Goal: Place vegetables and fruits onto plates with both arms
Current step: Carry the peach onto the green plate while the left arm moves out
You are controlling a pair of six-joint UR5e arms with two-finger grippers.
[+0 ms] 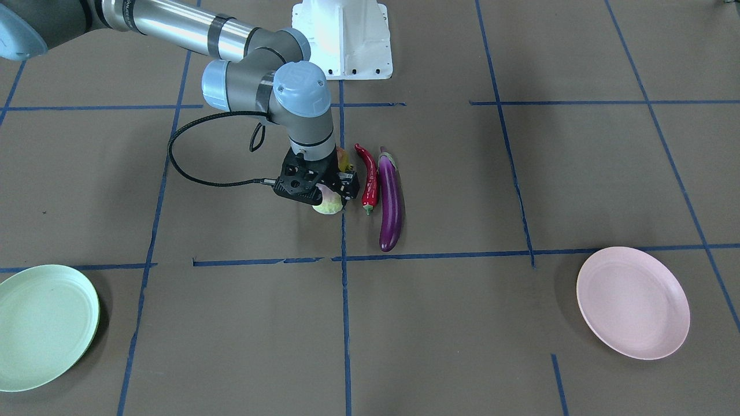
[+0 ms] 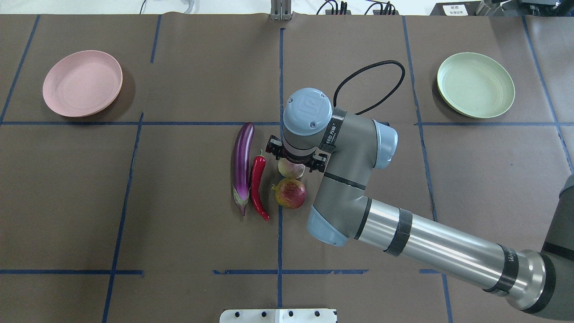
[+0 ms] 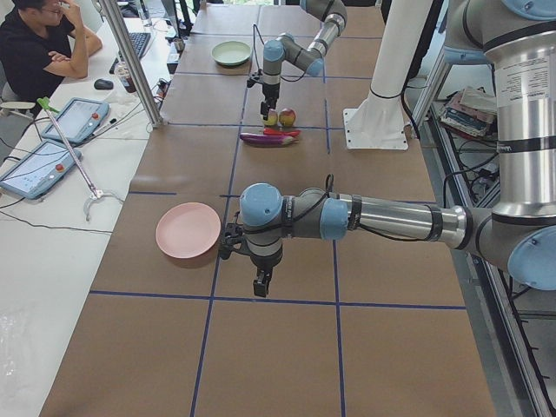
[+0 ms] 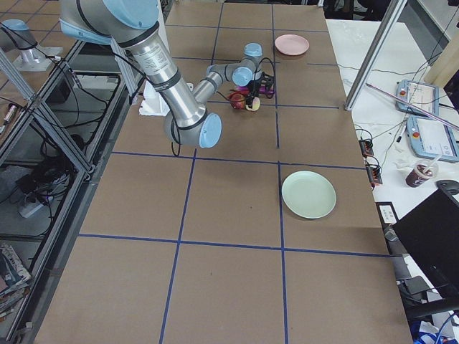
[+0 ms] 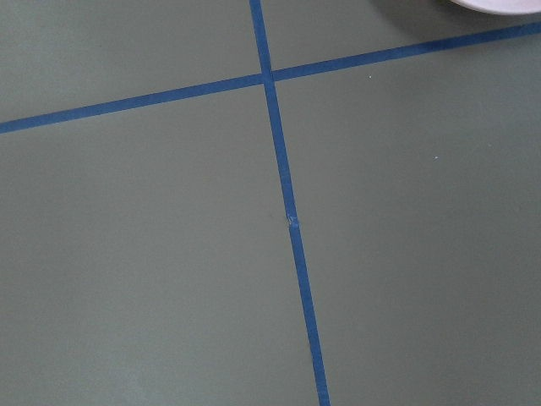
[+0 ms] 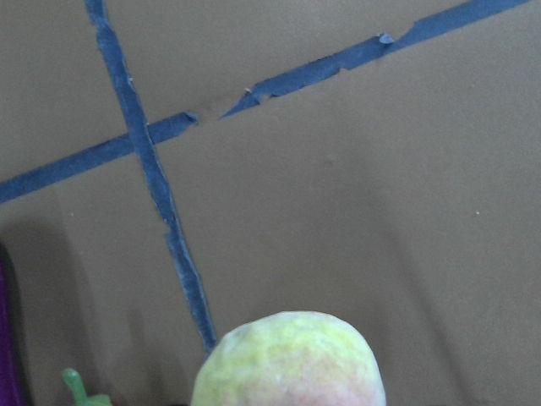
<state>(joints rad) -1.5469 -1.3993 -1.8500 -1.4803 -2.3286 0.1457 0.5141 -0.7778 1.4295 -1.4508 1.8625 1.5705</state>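
The right tool (image 1: 330, 194) hovers straight above the pale green-pink fruit (image 2: 291, 169), and its jaws are spread.

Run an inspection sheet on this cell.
Surface: brown cover, blue tape grid, tape frayed in spots.
Job's things: eggplant, chili, pomegranate and pale fruit clustered mid-table; pink plate and green plate both bare.
Clutter: nothing seen.
Tools: right tool low over the pale fruit, jaws open; left tool hangs near the pink plate, state unclear.
Cables: black cable loops off the right wrist.
Surroundings: operator seated at a side bench with tablets.
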